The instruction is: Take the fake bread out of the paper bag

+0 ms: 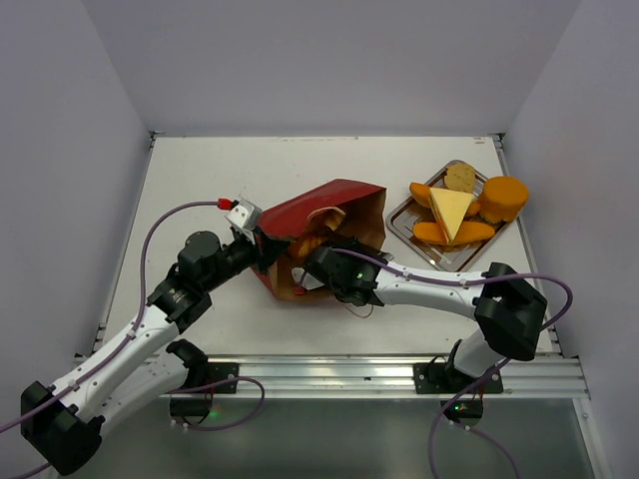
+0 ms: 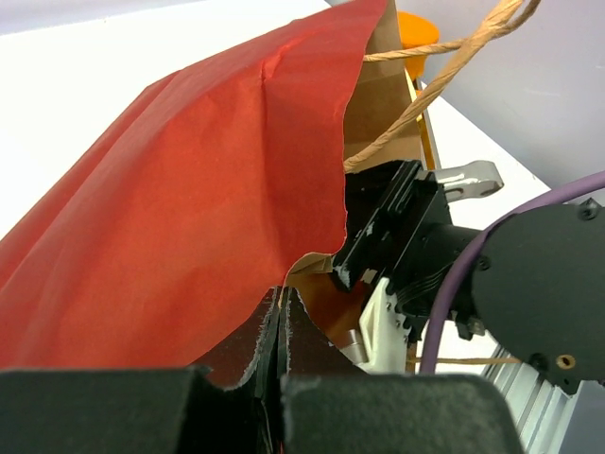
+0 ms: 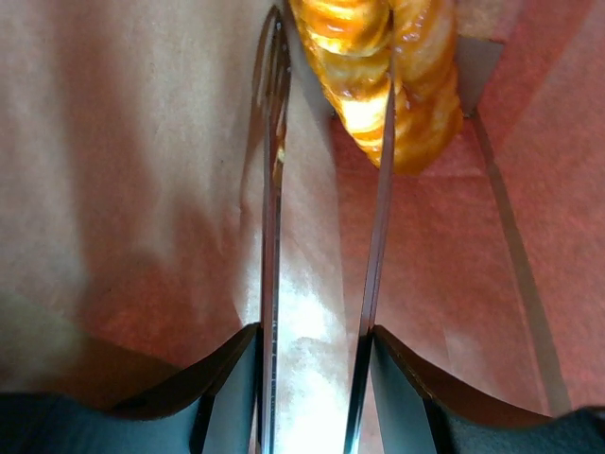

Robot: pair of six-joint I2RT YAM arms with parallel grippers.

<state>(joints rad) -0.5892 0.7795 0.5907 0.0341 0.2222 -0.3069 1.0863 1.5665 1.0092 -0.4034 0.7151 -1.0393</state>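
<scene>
The red paper bag (image 1: 334, 205) lies on its side mid-table with its brown mouth facing the arms. My left gripper (image 1: 265, 246) is shut on the bag's left rim; in the left wrist view (image 2: 281, 298) red paper (image 2: 189, 189) is pinched between the jaws. My right gripper (image 1: 318, 261) reaches into the bag's mouth. In the right wrist view it (image 3: 331, 33) sits inside the kraft interior (image 3: 123, 170), its two fingers part open, with a glossy golden fake bread piece (image 3: 364, 66) at their tips. The bread shows faintly as orange in the top view (image 1: 308, 242).
A silver metal tray (image 1: 399, 222) at the back right holds several bread pieces, among them a yellow wedge (image 1: 451, 210). A round orange bun (image 1: 504, 197) sits at the tray's right edge. The bag's tan loop handles (image 2: 444, 57) hang by the right arm.
</scene>
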